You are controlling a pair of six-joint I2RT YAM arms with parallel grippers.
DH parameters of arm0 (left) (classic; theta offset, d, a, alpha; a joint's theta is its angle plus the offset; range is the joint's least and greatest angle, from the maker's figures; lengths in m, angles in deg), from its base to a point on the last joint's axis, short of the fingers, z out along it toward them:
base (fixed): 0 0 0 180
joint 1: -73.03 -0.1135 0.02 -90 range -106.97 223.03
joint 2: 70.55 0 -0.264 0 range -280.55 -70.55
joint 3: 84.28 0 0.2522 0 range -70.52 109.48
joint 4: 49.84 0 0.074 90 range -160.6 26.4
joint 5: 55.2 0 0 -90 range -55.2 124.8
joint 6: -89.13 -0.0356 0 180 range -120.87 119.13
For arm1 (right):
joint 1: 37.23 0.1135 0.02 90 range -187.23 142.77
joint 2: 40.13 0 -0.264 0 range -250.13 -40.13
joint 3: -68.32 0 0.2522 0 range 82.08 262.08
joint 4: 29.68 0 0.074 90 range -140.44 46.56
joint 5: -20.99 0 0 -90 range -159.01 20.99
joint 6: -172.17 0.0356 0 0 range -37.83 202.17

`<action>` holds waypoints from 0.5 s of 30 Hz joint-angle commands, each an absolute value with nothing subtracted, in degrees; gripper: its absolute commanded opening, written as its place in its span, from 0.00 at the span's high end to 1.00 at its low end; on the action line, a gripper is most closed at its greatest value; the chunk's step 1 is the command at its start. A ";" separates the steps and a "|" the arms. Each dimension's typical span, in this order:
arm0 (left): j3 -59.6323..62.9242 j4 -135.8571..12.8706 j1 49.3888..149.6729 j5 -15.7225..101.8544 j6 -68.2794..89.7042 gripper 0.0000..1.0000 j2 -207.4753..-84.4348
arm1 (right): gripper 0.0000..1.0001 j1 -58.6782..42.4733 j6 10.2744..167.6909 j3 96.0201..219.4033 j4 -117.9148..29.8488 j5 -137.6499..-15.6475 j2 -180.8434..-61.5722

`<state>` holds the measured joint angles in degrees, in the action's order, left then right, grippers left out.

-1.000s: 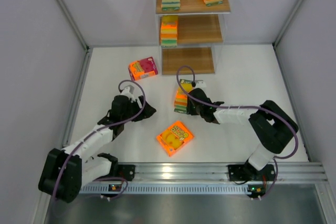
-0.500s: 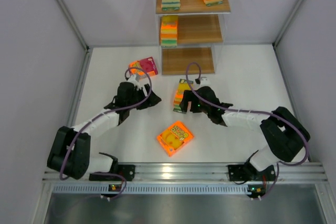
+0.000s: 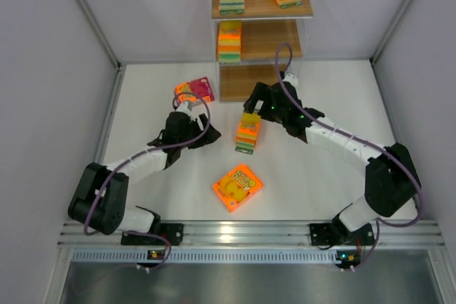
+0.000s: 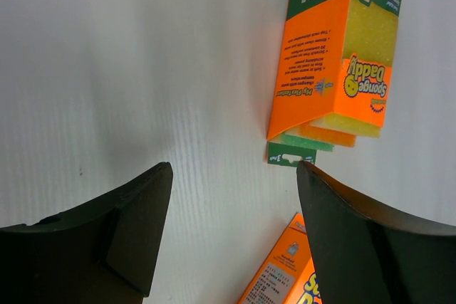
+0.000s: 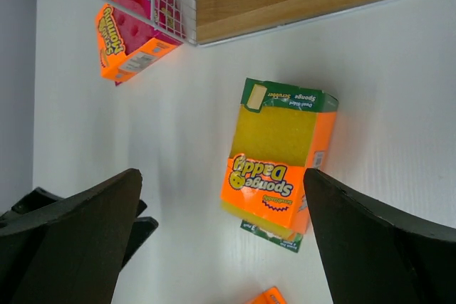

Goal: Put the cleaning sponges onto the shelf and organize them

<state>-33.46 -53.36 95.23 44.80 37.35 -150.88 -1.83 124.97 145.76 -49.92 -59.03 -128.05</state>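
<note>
Robotics lab test cell: a flat white table [image 3: 320,176] was boxed in by plain grey panel walls [image 3: 43,69]. A ribbed aluminium mounting rail [image 3: 249,233] along the table's near edge carried two white-and-black jointed robot arms [image 3: 135,169].

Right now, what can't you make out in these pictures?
Top view: the left claw and its cable hide part of the pink-red sponge pack.
Left wrist view: an orange pack is cut off by the bottom edge; which one, unclear.
Right wrist view: only a corner of an orange pack shows at the bottom edge.
</note>
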 commanded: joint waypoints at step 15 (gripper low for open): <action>-44.42 -67.72 94.48 29.89 35.26 0.16 -124.52 | 0.01 9.18 129.10 155.46 -64.35 -39.83 -141.02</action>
<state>-43.06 -64.64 94.81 32.46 36.96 -127.61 8.55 127.90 153.06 -64.23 -43.51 -140.68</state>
